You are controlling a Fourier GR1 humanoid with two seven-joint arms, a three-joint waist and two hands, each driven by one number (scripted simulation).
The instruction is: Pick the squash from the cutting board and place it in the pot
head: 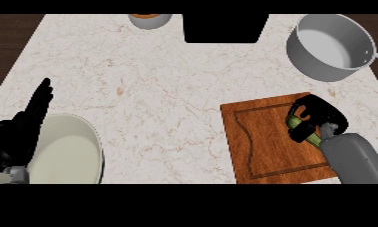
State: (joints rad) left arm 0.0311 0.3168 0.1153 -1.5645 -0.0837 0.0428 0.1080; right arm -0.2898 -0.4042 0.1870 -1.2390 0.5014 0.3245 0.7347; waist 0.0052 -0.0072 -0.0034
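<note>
The right hand is curling round the squash on the cutting board, close to the board's right edge. Only slivers of the green-and-yellow squash are showing between the black fingers (the hand is hiding most of it), and I cannot tell whether it is resting on the wood or lifted just clear of it. The grey forearm is coming in from the lower right corner of the view. The cutting board is lying near the front right corner of the worktop, slightly turned against the worktop's front edge.

The pot is sitting at the back right corner of the worktop, well apart from the board and beyond it, its grey inside showing.

The left hand is resting at the left edge of the worktop, fingers straight and pointing toward the back, holding nothing. Just beside it, a pale bowl is standing at the front left corner.

At the back edge, a small bowl with something orange inside is standing left of a black block.
</note>
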